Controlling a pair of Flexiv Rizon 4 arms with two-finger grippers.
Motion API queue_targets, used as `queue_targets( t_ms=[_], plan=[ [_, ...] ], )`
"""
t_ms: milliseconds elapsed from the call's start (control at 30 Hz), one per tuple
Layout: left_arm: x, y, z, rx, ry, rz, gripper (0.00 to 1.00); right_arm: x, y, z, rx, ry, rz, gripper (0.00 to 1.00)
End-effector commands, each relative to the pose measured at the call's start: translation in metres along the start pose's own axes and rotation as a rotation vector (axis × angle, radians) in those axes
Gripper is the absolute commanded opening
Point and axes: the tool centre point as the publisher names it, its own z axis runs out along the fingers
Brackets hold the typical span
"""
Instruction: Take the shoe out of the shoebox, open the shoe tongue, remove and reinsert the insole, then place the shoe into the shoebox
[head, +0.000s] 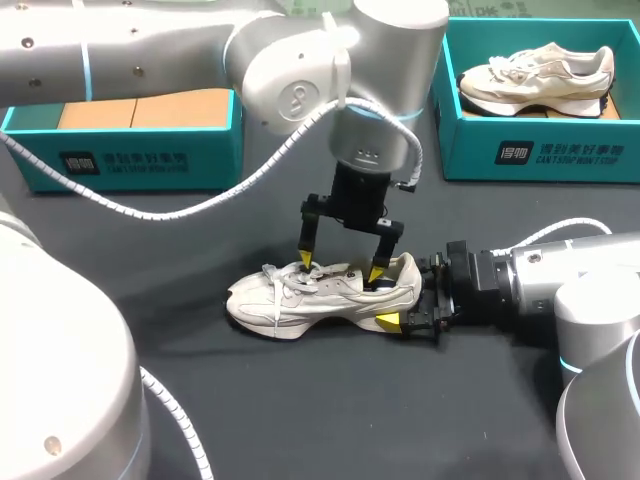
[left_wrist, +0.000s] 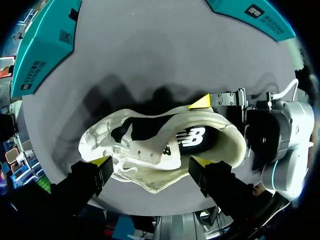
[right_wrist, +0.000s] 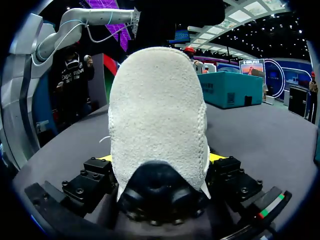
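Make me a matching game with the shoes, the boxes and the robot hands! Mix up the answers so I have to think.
Things:
1. shoe on the table
2. other shoe
3. left gripper
4. left box

Where or how:
A. lies inside the right box
B. sits over the shoe's opening, fingers apart
C. has its heel held by the right gripper
D. has no shoe in it, only brown card

Pairs: 1-C, 2-A, 3-B, 4-D
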Motion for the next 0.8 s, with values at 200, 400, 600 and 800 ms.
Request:
queue_targets(
  t_ms=[200,400,600,800],
  plan=[
    [0.004,0.001,0.012,0.025,-0.023,-0.06,1.0,-0.001,-0.001,0.001,0.002,-0.003,0.0,0.0],
    [0.004,-0.006,0.02,0.027,-0.05,-0.096,1.0,-0.001,-0.001,0.001,0.002,-0.003,0.0,0.0],
    [0.006,-0.003,0.028,0.019,-0.106,-0.112,1.0,-0.001,-0.001,0.001,0.002,-0.003,0.0,0.0],
    [0.006,-0.003,0.029,0.027,-0.151,-0.144,1.0,-0.001,-0.001,0.001,0.002,-0.003,0.0,0.0]
  ],
)
